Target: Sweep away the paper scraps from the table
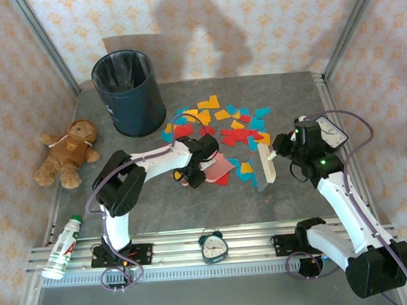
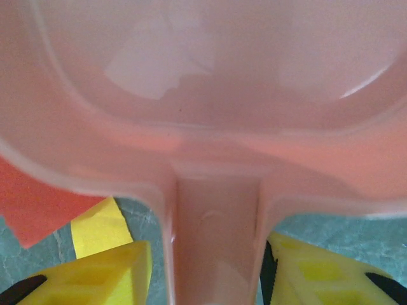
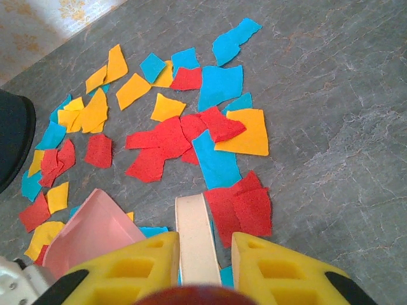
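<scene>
Grey table (image 1: pixel 261 190), paper scraps (image 1: pixel 237 133) at centre; left gripper (image 2: pixel 210 279) jaws loose around the dustpan handle (image 2: pixel 216 222), right gripper (image 3: pixel 203 260) clamps the brush (image 3: pixel 193 229).

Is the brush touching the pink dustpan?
Apart. The top view shows paper scraps lying in the gap between the brush and the dustpan.

Left gripper (image 2: pixel 208 244) jaws slightly parted; right gripper (image 3: pixel 205 238) clamped tight; both arms bent, reaching inward.
</scene>
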Motion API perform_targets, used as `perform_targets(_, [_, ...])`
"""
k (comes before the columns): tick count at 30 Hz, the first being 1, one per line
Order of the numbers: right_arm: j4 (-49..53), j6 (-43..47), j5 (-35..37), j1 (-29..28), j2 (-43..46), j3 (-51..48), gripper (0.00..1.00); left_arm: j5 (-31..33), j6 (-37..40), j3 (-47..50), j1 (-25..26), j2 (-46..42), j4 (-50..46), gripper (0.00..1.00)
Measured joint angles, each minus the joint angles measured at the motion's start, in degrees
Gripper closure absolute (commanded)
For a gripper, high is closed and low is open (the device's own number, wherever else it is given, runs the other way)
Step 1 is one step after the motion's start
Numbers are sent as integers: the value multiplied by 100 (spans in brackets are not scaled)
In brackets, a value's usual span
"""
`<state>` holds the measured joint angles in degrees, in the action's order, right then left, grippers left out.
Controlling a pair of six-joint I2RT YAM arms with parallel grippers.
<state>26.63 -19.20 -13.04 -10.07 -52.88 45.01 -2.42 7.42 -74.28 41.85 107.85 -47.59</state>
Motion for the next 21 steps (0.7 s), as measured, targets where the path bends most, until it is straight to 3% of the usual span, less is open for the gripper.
perform_targets(6, [0,0,-2,0,-26,0,100,-175,2,426,0,-476,520,52])
perform_targets(21, [2,0,-44,0,-129,2,100,-385,17,769,-188,-463,850,55])
